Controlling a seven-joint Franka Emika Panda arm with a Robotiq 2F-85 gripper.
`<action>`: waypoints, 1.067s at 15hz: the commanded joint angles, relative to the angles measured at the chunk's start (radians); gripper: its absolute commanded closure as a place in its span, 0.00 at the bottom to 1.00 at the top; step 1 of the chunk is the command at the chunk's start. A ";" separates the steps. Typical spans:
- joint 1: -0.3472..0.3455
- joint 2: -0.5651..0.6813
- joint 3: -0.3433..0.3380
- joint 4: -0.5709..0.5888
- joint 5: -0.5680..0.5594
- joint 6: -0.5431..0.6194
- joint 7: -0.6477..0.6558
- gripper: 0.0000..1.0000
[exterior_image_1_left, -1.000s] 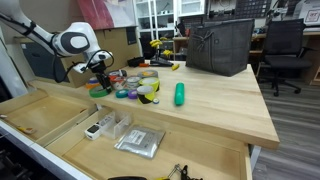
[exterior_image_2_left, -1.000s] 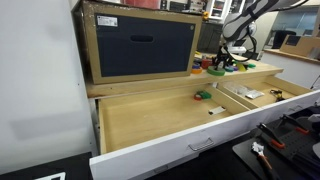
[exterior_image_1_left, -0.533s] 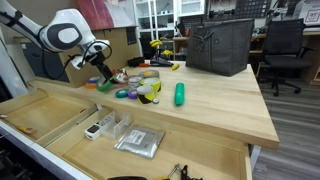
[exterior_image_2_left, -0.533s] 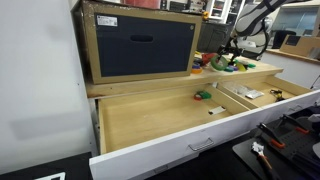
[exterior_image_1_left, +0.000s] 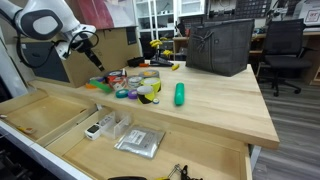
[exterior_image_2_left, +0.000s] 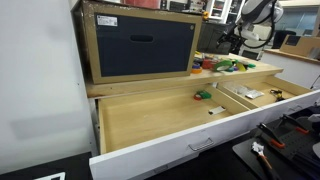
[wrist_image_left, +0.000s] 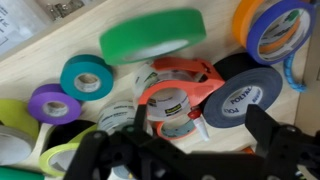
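Wrist view: the gripper (wrist_image_left: 195, 125) hangs spread and empty over a heap of tape rolls. Its fingers straddle, from above, an orange dispenser (wrist_image_left: 175, 92). A green roll (wrist_image_left: 150, 35) lies beyond it and a teal roll (wrist_image_left: 86, 76) to the side. In an exterior view the gripper (exterior_image_1_left: 90, 42) is well above the heap (exterior_image_1_left: 125, 85), which crowds one end of the surface (exterior_image_1_left: 220, 105) near its edge. A green cylinder (exterior_image_1_left: 180, 94) lies apart, with open wood from there to the front edge.
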 joint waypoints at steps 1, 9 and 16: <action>-0.003 -0.056 0.044 -0.065 0.097 0.029 -0.076 0.00; -0.006 -0.104 0.064 -0.174 0.223 -0.008 -0.229 0.00; -0.001 -0.144 0.070 -0.345 0.404 0.009 -0.424 0.00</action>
